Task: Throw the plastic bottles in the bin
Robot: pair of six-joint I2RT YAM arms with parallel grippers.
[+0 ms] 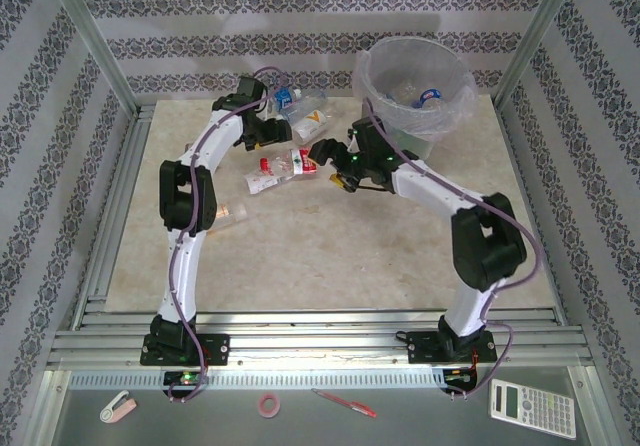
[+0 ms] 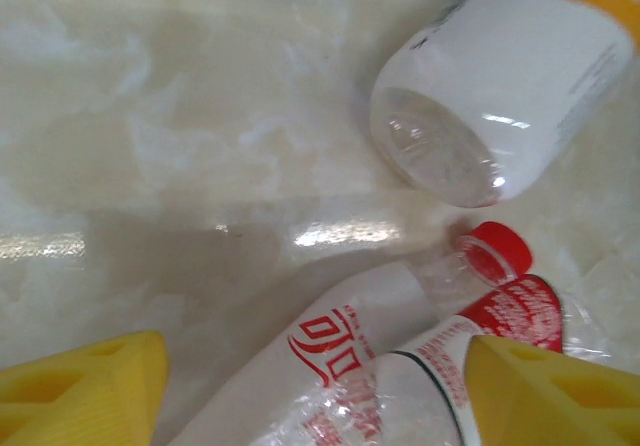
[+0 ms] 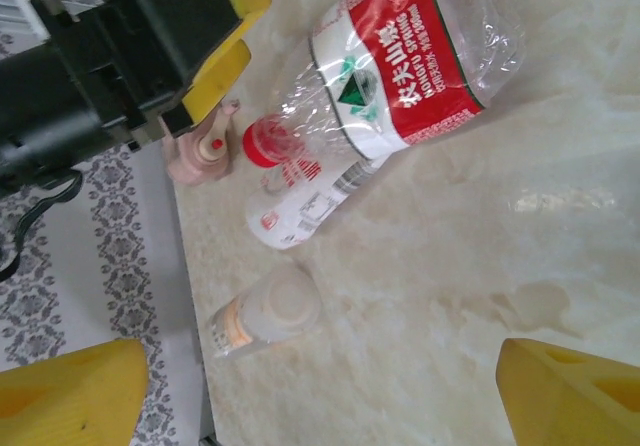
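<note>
My left gripper (image 2: 315, 398) is open and hangs low over a white-labelled bottle with red print (image 2: 340, 351) and a red cap (image 2: 495, 251); the bottle lies between the yellow fingers (image 2: 85, 391). A crushed red-labelled bottle (image 2: 520, 311) lies against it, and a white bottle with an orange mark (image 2: 510, 76) rests beyond. From above, the left gripper (image 1: 270, 138) is over this red-and-white pair (image 1: 280, 166). My right gripper (image 1: 325, 153) stands open just to their right, nothing between its fingertips (image 3: 320, 396). The bin (image 1: 415, 91) at the back right holds a blue-labelled bottle (image 1: 432, 96).
A blue-labelled bottle (image 1: 287, 96) and a white one (image 1: 310, 124) lie at the back, left of the bin. Another bottle with an orange label (image 3: 265, 311) lies near the table's left edge, and a small pinkish object (image 3: 200, 156) sits by the left gripper. Metal rails border the table (image 1: 330, 256).
</note>
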